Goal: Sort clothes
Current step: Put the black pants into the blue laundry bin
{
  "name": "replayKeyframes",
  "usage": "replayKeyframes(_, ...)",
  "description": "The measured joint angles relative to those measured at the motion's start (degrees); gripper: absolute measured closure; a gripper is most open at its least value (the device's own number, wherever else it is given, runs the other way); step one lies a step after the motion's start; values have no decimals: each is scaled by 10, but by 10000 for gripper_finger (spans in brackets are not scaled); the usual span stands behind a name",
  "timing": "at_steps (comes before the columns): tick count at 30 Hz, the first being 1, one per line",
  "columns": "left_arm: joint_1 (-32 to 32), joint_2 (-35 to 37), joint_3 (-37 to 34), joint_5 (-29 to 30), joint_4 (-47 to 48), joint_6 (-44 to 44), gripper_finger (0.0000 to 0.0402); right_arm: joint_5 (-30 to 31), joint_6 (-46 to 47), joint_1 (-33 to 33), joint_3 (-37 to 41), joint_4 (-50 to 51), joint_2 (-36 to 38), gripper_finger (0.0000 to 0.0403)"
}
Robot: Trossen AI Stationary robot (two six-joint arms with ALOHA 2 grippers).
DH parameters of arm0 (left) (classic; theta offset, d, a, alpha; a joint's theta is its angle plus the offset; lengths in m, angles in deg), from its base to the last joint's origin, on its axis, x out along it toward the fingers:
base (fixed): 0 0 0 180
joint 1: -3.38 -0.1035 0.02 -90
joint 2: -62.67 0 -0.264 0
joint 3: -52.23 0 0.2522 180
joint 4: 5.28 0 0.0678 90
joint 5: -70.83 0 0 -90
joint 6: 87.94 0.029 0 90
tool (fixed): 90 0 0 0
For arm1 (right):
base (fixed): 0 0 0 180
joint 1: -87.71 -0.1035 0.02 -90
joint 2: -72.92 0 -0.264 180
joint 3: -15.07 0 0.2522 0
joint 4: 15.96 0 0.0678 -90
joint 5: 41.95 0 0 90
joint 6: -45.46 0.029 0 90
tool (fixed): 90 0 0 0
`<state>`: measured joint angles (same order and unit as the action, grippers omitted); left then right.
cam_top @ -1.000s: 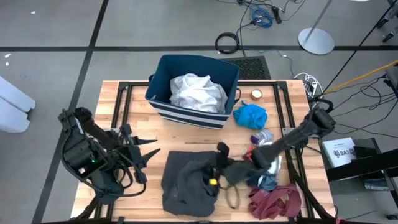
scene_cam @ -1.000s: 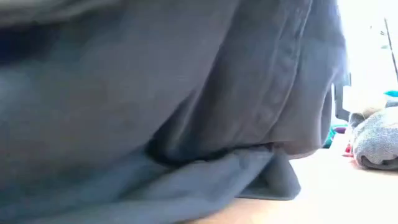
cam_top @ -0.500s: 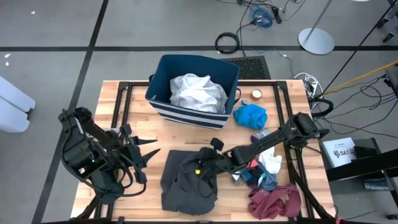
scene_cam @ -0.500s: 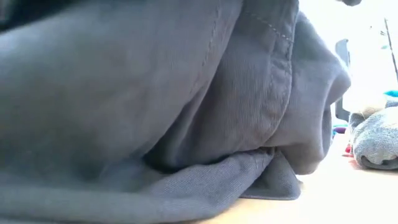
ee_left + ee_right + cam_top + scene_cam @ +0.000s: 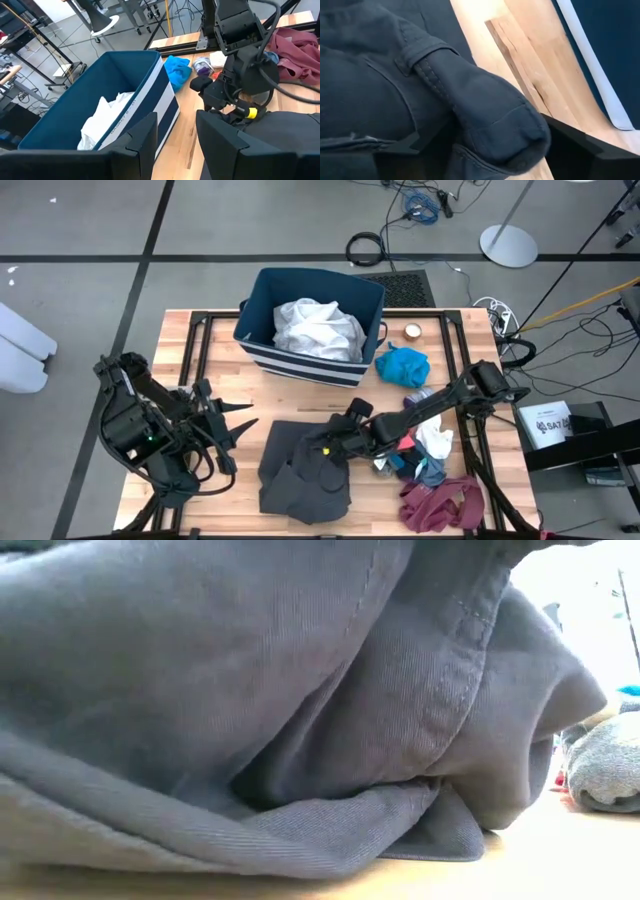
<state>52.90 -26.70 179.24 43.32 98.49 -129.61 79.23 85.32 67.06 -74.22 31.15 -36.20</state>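
Observation:
A dark grey garment [image 5: 303, 470] lies crumpled on the table's near middle and fills the low view [image 5: 250, 710]. My right gripper [image 5: 335, 448] is low over the garment's right part, open, with a cuffed fold [image 5: 495, 120] between its fingers. My left gripper [image 5: 238, 425] hovers open at the near left and holds nothing. A white garment [image 5: 318, 325] lies in the dark blue bin [image 5: 262, 288]. A bright blue garment [image 5: 403, 365], a maroon one [image 5: 440, 502] and small white and grey pieces [image 5: 432, 442] lie on the right. My right gripper's open fingers [image 5: 575, 145] stand on either side of the dark grey garment's cuffed fold [image 5: 520, 140], slanting down from the table's right. Whether they touch the cloth I cannot tell. The fold rests on the garment and table below.
The striped bin stands at the far middle. A small round roll [image 5: 412, 332] lies beside it at the far right. Bare wood [image 5: 220, 370] shows between the bin and my left gripper. Black frame rails [image 5: 470, 380] run along the table's edges.
My right gripper has gone down and toward the table's far side over the dark grey garment, tipping more steeply downward, and has opened. The garment's right part has come down with it and settled in a heap on the rest.

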Motion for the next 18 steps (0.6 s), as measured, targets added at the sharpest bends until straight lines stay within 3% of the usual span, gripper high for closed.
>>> replayKeyframes(7,0,0,0,-5,0,0,256,-23,15,23,0,10,-45,114)
replayKeyframes(12,0,0,0,-8,0,-1,256,-121,76,50,-3,18,-76,93)
replayKeyframes(18,0,0,0,-15,-1,-1,256,-167,100,66,-5,12,-100,78)
